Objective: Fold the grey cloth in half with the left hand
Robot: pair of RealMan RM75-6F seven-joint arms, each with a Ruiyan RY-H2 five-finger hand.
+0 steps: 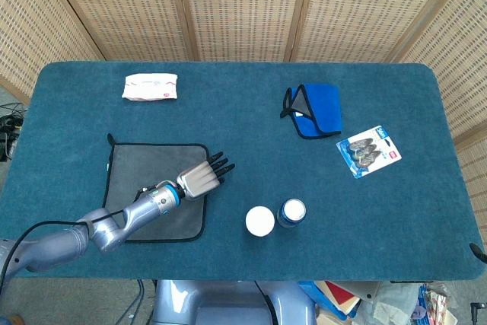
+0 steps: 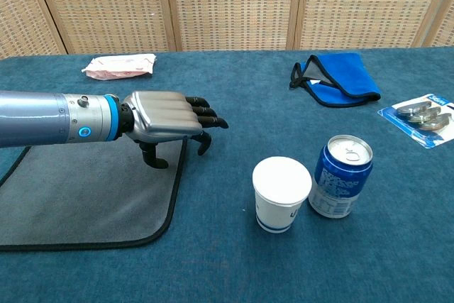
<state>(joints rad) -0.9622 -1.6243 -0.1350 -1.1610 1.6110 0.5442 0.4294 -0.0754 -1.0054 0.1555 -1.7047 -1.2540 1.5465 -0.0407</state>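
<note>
The grey cloth (image 1: 150, 170) (image 2: 85, 189) with a black hem lies flat and unfolded on the blue table, left of centre. My left hand (image 1: 203, 175) (image 2: 170, 120) hovers palm down over the cloth's right edge, its fingers (image 2: 209, 120) stretched past the hem and the thumb hanging down. It holds nothing. Whether the thumb touches the cloth is unclear. The forearm (image 2: 50, 118) crosses above the cloth from the left. My right hand shows only its fingertips, at the right edge of the head view.
A white paper cup (image 2: 281, 193) and a blue can (image 2: 341, 175) stand just right of the cloth. A blue folded cloth (image 1: 314, 109) lies at the back, right of centre, a blister pack (image 1: 368, 150) to the right of it, and a white packet (image 1: 151, 86) at the far left.
</note>
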